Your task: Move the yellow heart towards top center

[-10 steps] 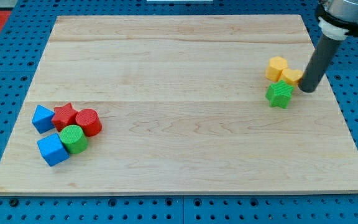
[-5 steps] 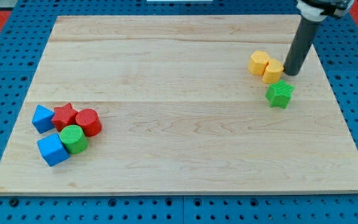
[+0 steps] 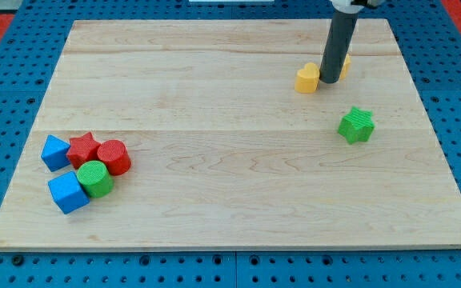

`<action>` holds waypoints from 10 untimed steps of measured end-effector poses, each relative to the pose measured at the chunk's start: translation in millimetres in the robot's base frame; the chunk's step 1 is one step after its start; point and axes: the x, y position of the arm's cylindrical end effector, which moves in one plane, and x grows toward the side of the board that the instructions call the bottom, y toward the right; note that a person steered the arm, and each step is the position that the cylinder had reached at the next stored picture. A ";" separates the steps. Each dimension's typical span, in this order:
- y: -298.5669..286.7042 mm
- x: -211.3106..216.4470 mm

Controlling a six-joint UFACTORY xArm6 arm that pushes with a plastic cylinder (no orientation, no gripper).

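My tip (image 3: 329, 81) rests on the board at the view's upper right. It touches the right side of a yellow block (image 3: 307, 78) that looks like the heart. A second yellow block (image 3: 346, 62) shows only as a sliver behind the rod, just right of it; its shape cannot be made out. A green star (image 3: 356, 126) lies alone below and to the right of the tip.
A cluster lies at the view's lower left: a blue block (image 3: 54, 152), a red star (image 3: 83, 149), a red cylinder (image 3: 114, 156), a green cylinder (image 3: 94, 178) and a blue cube (image 3: 68, 192). The wooden board (image 3: 230, 216) sits on a blue pegboard.
My tip has moved left and up, pushing the yellow blocks away from the green star. The two yellow blocks have come apart, one on each side of the rod.
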 end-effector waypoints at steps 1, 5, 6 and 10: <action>3.0 -17.9; -99.9 73.0; -68.1 66.8; -111.6 32.0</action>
